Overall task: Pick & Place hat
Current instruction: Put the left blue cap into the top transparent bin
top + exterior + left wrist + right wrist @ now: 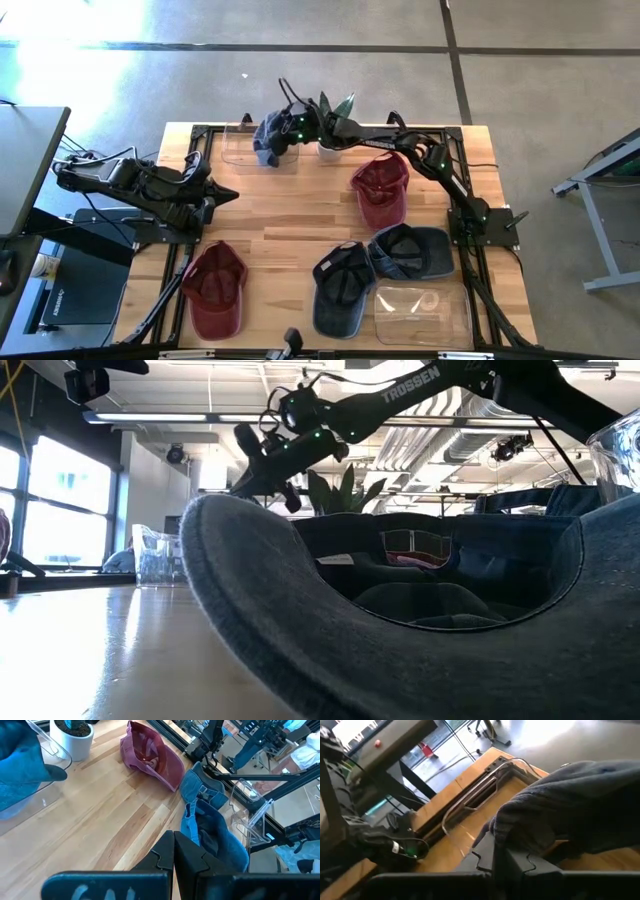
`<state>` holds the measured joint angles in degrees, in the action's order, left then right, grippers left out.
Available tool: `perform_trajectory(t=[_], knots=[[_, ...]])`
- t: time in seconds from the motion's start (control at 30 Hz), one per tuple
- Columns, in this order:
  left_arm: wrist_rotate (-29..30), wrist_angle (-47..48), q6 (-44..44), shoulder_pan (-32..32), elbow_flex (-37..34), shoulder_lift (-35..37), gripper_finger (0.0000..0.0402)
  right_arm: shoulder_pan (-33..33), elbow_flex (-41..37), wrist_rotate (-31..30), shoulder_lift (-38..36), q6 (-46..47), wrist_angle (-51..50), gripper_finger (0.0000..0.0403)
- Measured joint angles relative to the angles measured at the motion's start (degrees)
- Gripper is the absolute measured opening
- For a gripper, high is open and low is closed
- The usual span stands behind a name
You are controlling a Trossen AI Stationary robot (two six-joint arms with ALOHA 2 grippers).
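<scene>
Right gripper [283, 133] clenched on blue hat [268, 137] above clear bin [243, 145], upper centre, plant pot [331, 148] beside; left gripper [228, 194] clenched, empty.

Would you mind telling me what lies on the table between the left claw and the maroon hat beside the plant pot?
In the high view, only bare wood lies between the left claw and the maroon hat.

We see a blue-grey cap [270, 136] hanging crumpled over the clear bin [240, 150], pinched in the right gripper [283, 135]. Four caps lie nearer than that bin: two maroon, two blue.
</scene>
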<state>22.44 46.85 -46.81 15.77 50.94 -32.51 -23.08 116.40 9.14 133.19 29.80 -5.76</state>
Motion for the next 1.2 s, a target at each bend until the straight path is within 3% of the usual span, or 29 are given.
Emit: perform_trajectory(t=[0.4,0.6,0.77,0.83,0.97,1.2], knots=[[1.9,0.3,-0.5,0.0,0.0,-2.4,0.0000,-0.2,3.2,-5.1,-0.6,-15.4,-4.7,0.0025],[2.8,0.5,-3.2,-0.9,-0.1,-8.3,0.0000,-0.3,10.7,-6.7,-0.6,-20.6,-17.5,0.0102],[-0.5,1.6,-4.8,-8.1,-0.1,-14.6,0.0000,-0.5,18.2,-2.9,-2.2,-24.3,-31.7,0.0159],[-3.0,1.4,-3.5,-13.2,-0.1,-16.7,0.0000,-0.6,13.8,-0.4,-6.3,-25.4,-34.4,0.0167],[-13.8,-1.1,1.3,-25.3,-0.1,-20.6,0.0000,-0.2,3.5,2.3,-17.1,-29.9,-40.3,0.0166],[-27.2,-9.5,15.5,-43.1,0.0,-28.7,0.0000,-1.1,-25.2,4.4,-41.2,-32.4,-36.5,0.0151]])
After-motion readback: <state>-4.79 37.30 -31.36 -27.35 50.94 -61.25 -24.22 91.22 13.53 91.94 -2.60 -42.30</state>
